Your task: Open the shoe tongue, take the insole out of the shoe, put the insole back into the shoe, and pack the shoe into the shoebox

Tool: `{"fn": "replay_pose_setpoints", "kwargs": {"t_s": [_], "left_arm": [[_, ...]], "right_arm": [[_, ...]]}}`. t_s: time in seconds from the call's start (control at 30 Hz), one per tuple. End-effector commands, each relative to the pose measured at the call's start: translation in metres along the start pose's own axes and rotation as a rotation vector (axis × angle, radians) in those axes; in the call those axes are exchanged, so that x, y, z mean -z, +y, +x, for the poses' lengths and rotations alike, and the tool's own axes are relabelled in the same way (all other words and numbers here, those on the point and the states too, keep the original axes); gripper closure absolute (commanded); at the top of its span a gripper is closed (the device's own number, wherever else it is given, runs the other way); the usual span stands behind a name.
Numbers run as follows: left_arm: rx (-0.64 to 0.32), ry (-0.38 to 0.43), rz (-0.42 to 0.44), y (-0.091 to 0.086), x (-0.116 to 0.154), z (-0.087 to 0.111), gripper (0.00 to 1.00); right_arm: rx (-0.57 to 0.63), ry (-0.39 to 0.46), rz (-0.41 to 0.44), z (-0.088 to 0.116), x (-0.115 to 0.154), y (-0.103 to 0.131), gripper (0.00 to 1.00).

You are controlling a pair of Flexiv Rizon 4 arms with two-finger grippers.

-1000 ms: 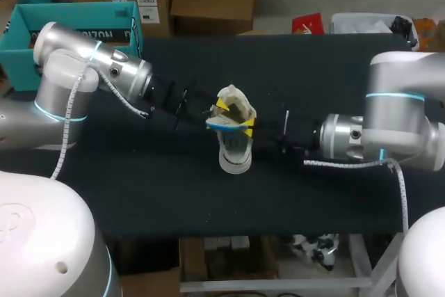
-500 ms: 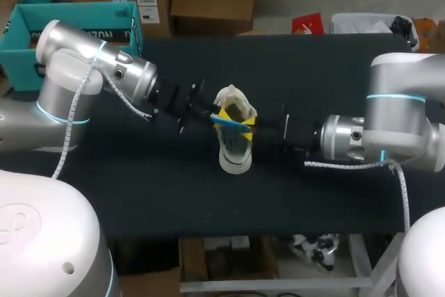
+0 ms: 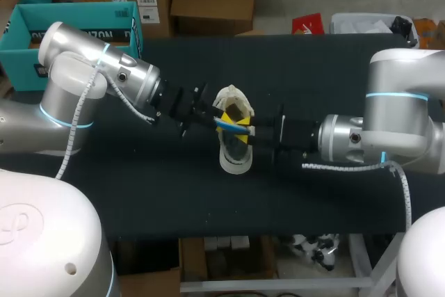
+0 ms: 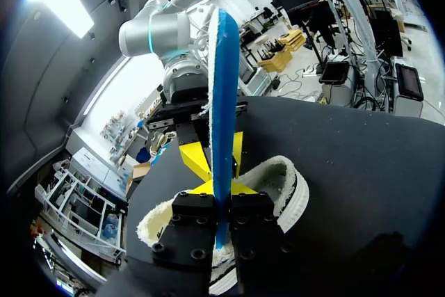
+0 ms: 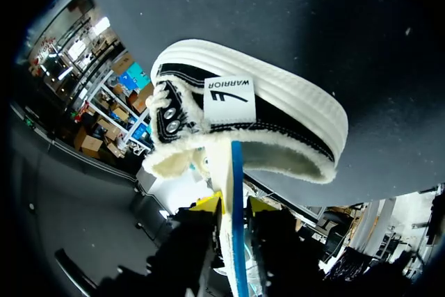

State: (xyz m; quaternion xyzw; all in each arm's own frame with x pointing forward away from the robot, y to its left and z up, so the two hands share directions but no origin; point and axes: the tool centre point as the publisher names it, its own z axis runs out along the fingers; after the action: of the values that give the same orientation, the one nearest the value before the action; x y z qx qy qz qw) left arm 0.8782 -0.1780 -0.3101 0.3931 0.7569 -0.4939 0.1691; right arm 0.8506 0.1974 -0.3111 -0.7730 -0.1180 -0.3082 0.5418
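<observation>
The left hand [image 4: 221, 193] has pushed in toward the fleece-lined sneaker [image 3: 235, 156] and now meets the right hand [image 5: 235, 208]. The left hand pinches the blue insole [image 4: 224, 102] as the right closes on it, on edge over the sneaker's opening, just below on the tabletop [image 3: 313, 74]. Reinsertion seems underway.

I'm reading the counter [image 3: 313, 74] as matt black cloth, the shoe [image 3: 235, 160] as fluffy cream fleece over ribbed white rubber, the insole [image 4: 224, 102] smooth blue on one face, fuzzy white on the other.
</observation>
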Motion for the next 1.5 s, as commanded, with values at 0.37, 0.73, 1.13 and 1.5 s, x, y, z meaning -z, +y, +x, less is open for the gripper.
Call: {"fn": "replay_pose_setpoints", "kwargs": {"t_s": [0.37,0.73,1.13,1.5], "left_arm": [[0.049,0.006,-0.03,0.025,-0.008,-0.003,1.0],[0.102,0.008,-0.005,0.044,-0.009,-0.01,1.0],[0.057,-0.007,0.0,0.02,0.003,-0.003,0.58],[0.021,-0.016,-0.003,0.002,0.0,0.0,0.87]], "right_arm": [[-0.01,-0.025,-0.035,0.01,-0.005,0.029,1.0],[-0.027,-0.018,-0.057,0.016,-0.01,0.046,1.0],[-0.018,-0.005,-0.094,0.009,-0.001,0.044,1.0],[-0.012,-0.008,-0.094,0.009,-0.004,0.05,1.0]]}}
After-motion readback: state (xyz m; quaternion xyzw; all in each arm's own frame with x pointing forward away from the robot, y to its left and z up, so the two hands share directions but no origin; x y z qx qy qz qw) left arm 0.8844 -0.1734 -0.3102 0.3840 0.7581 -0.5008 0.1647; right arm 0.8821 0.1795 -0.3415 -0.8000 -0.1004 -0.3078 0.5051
